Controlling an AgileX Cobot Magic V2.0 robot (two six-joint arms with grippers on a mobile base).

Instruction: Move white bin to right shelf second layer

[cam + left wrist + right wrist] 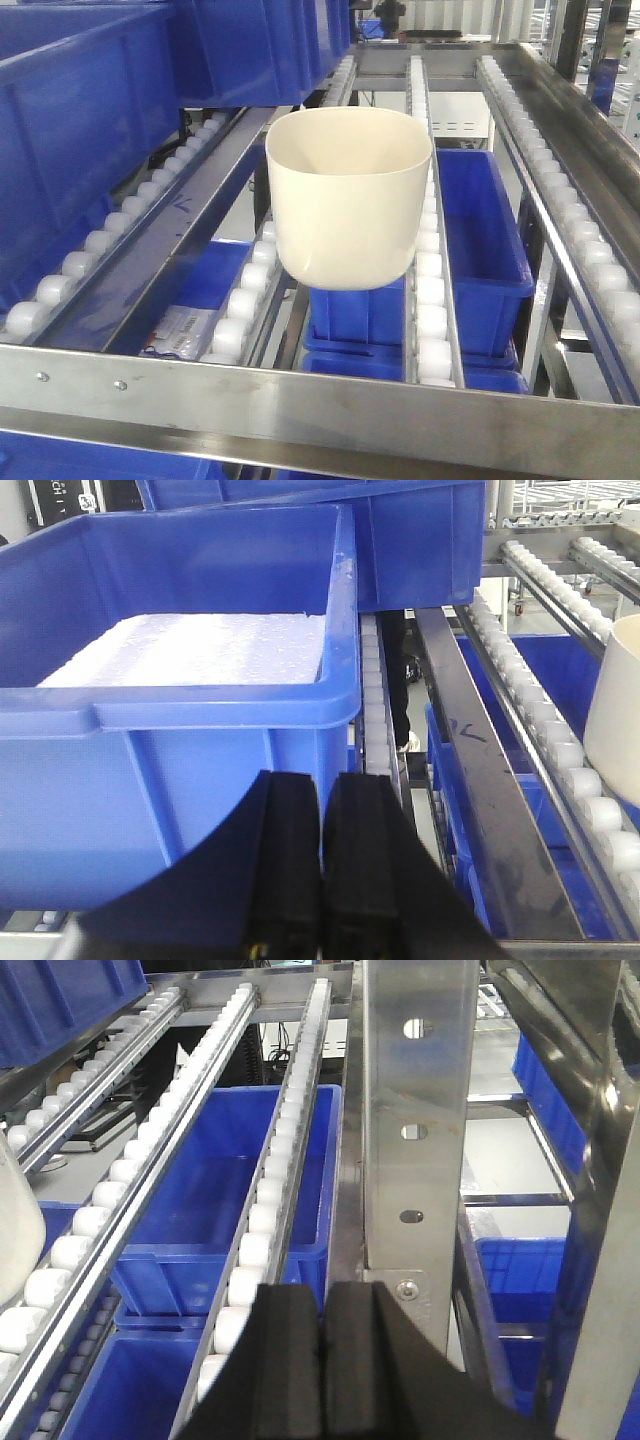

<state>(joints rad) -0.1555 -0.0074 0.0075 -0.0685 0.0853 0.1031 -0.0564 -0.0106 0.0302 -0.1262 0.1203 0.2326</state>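
The white bin (348, 200) is a cream-white glossy tub. It sits upright and empty across two roller rails (430, 290) of the sloping steel shelf level, behind the steel front bar (320, 400). Its edge shows at the right of the left wrist view (620, 710) and at the left of the right wrist view (15, 1225). My left gripper (322, 780) is shut and empty, in front of a blue crate, left of the bin. My right gripper (322, 1290) is shut and empty, right of the bin near a steel upright. Neither gripper shows in the front view.
A large blue crate (80, 120) holding white foam (190, 650) sits on the rollers left of the bin. More blue crates (480, 230) stand on the level below. A steel upright post (415, 1120) is just ahead of my right gripper.
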